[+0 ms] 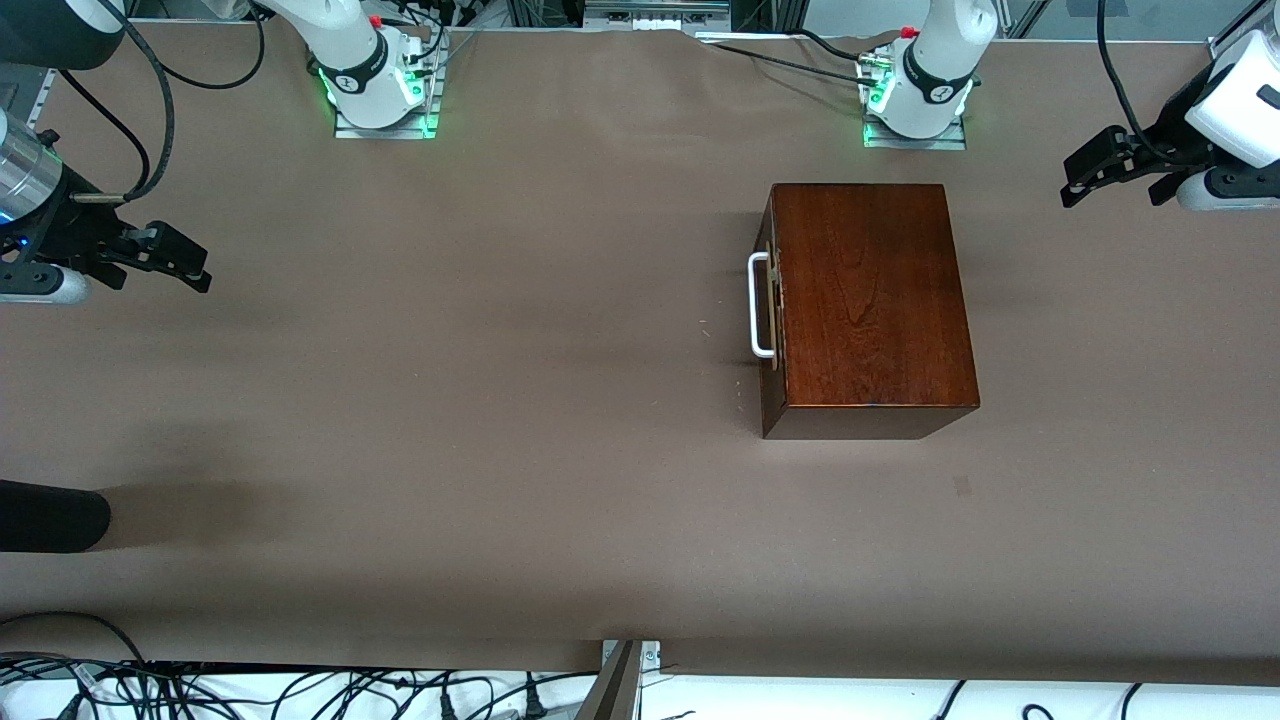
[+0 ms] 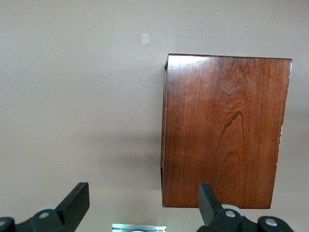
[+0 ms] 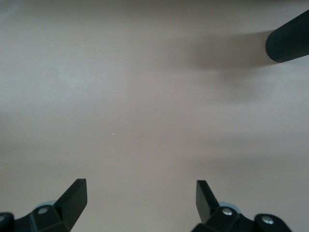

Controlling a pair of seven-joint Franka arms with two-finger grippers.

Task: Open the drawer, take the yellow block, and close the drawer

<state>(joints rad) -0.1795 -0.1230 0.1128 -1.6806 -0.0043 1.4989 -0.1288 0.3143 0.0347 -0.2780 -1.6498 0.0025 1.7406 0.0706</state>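
Observation:
A glossy reddish-brown wooden box [image 1: 865,300] stands on the table toward the left arm's end. Its drawer [image 1: 773,300] is shut, and the front with the white bar handle [image 1: 758,305] faces the right arm's end. The yellow block is hidden. My left gripper [image 1: 1115,190] hangs open above the table at the left arm's end, apart from the box. The left wrist view shows that gripper [image 2: 144,198] empty, with the box top [image 2: 224,130] below it. My right gripper [image 1: 160,280] hangs open and empty at the right arm's end, over bare table [image 3: 141,195].
A black rounded object [image 1: 50,515] [image 3: 289,41] juts in over the table edge at the right arm's end. A small pale patch [image 1: 962,486] [image 2: 145,39] marks the brown table cover nearer the front camera than the box. Cables lie along the table's near edge.

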